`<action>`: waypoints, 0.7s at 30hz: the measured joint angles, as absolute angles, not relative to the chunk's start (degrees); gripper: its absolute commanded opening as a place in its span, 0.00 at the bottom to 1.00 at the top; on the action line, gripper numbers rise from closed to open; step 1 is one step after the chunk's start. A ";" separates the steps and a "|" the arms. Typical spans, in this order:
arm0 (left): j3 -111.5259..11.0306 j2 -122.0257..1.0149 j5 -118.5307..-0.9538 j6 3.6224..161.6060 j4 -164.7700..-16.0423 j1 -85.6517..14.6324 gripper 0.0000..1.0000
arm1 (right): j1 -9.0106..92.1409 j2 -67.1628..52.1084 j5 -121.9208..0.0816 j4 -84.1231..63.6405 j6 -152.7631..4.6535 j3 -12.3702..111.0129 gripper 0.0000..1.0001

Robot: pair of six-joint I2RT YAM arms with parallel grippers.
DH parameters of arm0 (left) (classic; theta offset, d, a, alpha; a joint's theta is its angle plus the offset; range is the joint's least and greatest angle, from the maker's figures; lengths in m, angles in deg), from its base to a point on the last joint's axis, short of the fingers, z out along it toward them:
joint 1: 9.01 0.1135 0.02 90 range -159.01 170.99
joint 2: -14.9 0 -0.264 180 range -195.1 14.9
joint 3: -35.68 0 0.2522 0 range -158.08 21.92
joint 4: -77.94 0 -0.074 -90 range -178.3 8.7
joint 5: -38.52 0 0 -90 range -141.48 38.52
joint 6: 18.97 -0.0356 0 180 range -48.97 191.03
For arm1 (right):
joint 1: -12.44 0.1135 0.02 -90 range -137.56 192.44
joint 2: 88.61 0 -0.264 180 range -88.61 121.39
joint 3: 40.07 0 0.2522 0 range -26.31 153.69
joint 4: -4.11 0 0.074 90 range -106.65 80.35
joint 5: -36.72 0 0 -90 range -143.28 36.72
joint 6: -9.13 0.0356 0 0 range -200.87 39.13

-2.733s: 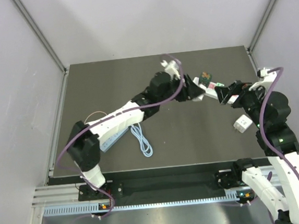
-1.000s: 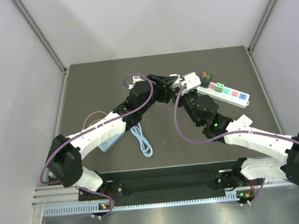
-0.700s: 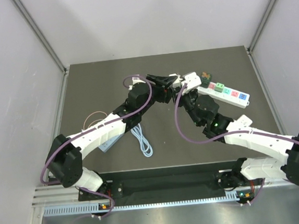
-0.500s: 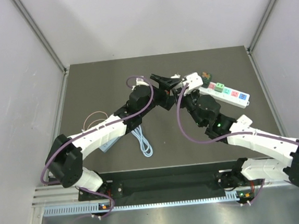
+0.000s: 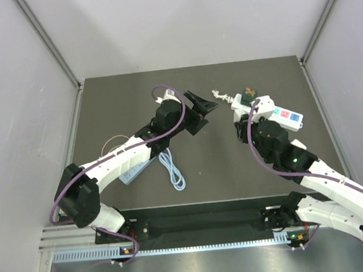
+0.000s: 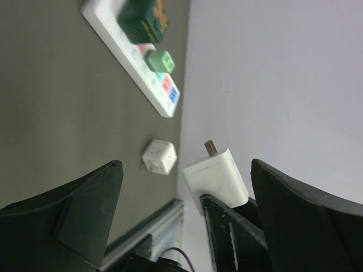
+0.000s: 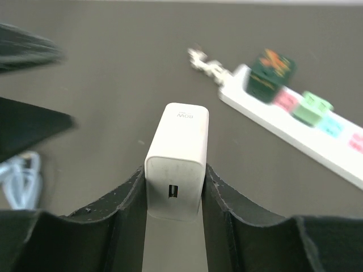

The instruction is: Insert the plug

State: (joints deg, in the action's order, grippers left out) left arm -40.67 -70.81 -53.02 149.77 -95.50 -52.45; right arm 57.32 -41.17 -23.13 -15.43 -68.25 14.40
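Note:
A white plug (image 7: 177, 158), a boxy charger, sits between my right gripper's (image 7: 173, 175) fingers, which are shut on its sides. From above, the plug (image 5: 237, 107) hangs just left of the white power strip (image 5: 280, 113), near the strip's end that carries a dark green plug (image 5: 249, 94). In the right wrist view the power strip (image 7: 295, 122) lies ahead and to the right. My left gripper (image 5: 204, 103) stands wide open to the left of the plug, holding nothing. In the left wrist view the plug (image 6: 218, 178), prongs up, stands between the spread fingers (image 6: 68, 215), touching neither.
A white cube adapter (image 6: 159, 157) lies on the near side of the power strip (image 6: 142, 62). A blue-white cable (image 5: 171, 168), a light blue strip (image 5: 134, 172) and a thin wire coil (image 5: 112, 142) lie under the left arm. The power strip's bundled cord end (image 5: 219, 96) rests between the grippers.
My left gripper opened and let go of the plug, then drew back left. My right gripper closed on the plug and carried it right, toward the power strip.

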 measured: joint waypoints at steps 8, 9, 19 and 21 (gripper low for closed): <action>-40.75 -66.99 -44.37 136.24 -85.87 -48.36 0.98 | 39.51 -42.59 -29.49 -34.16 -64.09 16.80 0.00; -40.80 -66.02 -42.88 133.69 -84.62 -48.06 0.99 | 37.56 -42.59 -30.76 -35.80 -64.20 17.37 0.00; -49.93 -62.53 -46.51 105.47 -73.04 -48.10 0.96 | 15.90 -28.25 -41.57 -51.71 -70.59 30.13 0.00; -49.98 -62.00 -48.52 101.49 -71.88 -48.12 0.96 | 13.35 -24.77 -44.15 -53.13 -71.44 31.42 0.00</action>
